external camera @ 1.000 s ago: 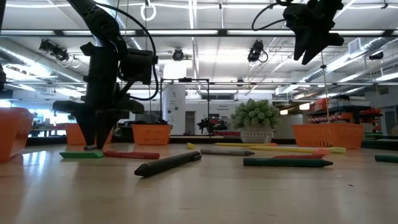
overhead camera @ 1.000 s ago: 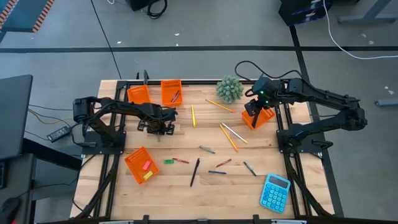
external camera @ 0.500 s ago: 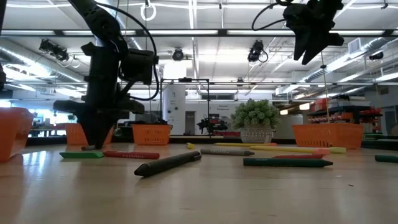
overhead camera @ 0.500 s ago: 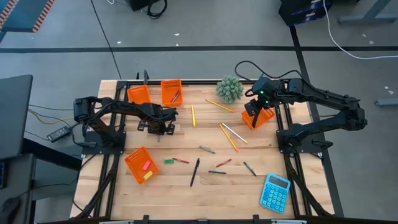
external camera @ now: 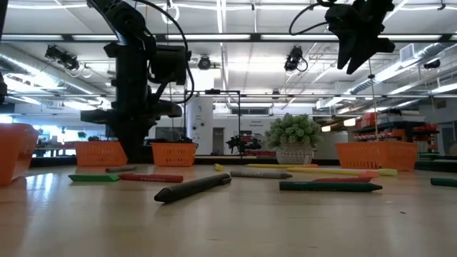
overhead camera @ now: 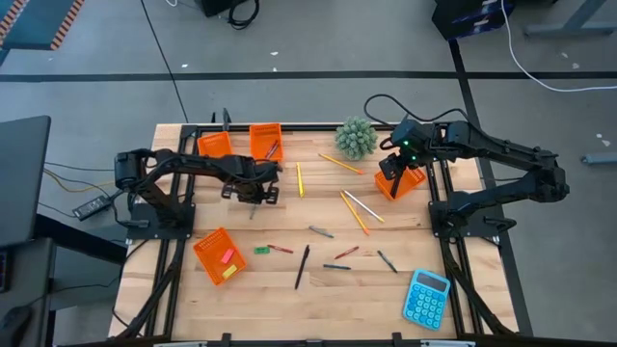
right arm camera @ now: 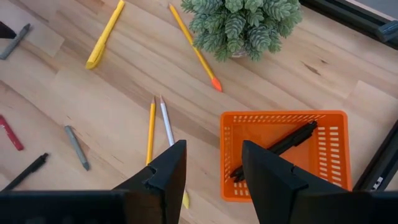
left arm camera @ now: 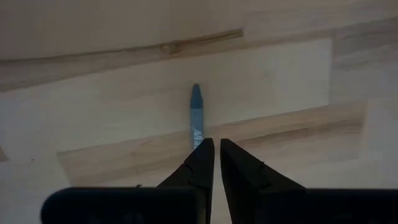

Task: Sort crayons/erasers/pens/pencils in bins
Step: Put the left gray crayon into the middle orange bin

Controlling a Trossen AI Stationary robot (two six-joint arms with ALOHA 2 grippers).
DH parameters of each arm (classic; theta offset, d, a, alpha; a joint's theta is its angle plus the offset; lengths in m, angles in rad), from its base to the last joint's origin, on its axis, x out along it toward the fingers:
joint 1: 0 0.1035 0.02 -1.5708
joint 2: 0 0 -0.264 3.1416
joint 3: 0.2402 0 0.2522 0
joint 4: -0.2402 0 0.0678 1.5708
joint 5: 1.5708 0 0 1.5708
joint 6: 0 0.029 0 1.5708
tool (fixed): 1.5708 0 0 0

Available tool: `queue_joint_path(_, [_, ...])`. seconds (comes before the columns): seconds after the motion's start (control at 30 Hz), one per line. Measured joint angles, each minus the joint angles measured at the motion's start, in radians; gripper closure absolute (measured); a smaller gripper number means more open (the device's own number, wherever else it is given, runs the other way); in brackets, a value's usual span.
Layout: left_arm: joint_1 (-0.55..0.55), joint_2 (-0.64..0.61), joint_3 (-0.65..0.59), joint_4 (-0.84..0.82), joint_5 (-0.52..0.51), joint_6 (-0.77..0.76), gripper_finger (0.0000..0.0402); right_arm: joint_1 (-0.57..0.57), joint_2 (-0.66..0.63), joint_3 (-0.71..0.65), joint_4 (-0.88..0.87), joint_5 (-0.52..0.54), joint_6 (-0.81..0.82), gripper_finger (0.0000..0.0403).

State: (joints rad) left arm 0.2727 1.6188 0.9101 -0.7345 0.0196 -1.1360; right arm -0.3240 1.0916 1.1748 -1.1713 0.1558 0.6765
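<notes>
Crayon, short and grey-blue (left arm camera: 196,115), lies flat on the pale wooden table (overhead camera: 289,308), toward the left half and a little in front of two small orange mesh-sided plastic bins (overhead camera: 265,142) at the far edge. The left gripper (left arm camera: 216,144) hangs right over its far end. Its dark fingers (left arm camera: 200,163) are drawn almost together, with only a thin slit between them. The crayon's end disappears behind one fingertip, and nothing shows clamped in the slit. In the low view the crayon rests on the tabletop below that arm.

Nearer the front lie a small green block eraser (overhead camera: 260,251), a red crayon (overhead camera: 281,249) and a slim black pen (overhead camera: 302,266). A third orange bin (overhead camera: 204,253) at the front left holds pink and yellow erasers. Long yellow and whitish pencils (overhead camera: 354,210) lie side by side toward the right.

The right gripper (right arm camera: 211,149) hangs above the fourth orange bin (right arm camera: 333,127), which holds black pens (right arm camera: 283,148). Its fingers stand well apart and hold nothing. A green spiky potted plant (overhead camera: 356,138) stands near that bin, and a blue calculator (overhead camera: 426,297) sits at the front right corner.
</notes>
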Motion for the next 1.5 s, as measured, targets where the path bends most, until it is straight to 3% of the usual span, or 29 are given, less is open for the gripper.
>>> queue_joint_path(0.2, [0.006, 0.0, 0.013, -0.023, 0.0, 0.004, 0.0362, 0.0, 0.0, 0.0, 0.0, 0.0, 0.0, 0.0242])
queue_joint_path(0.47, [-0.004, -0.002, 0.013, -0.049, 0.002, -0.006, 0.0314, 0.0, 0.0, 0.0, 0.0, 0.0, -0.019, 0.0242])
queue_joint_path(0.67, [-0.063, -0.002, 0.013, 0.005, -0.002, -0.139, 0.0293, 0.0, 0.0, 0.0, 0.0, 0.0, -0.031, 0.0242])
queue_joint_path(0.87, [-0.13, 0.015, 0.014, 0.077, -0.049, -0.245, 0.0299, 0.0, 0.0, 0.0, 0.001, 0.0, -0.064, 0.0242])
queue_joint_path(1.07, [-0.149, 0.077, 0.014, 0.03, -0.047, -0.254, 0.031, 0.0, 0.0, 0.0, 0.001, 0.0, -0.079, 0.0242])
queue_joint_path(1.5, [-0.152, 0.08, 0.014, 0.033, -0.068, -0.216, 0.0308, 0.0, 0.0, 0.0, 0.0, -0.015, -0.079, 0.0242])
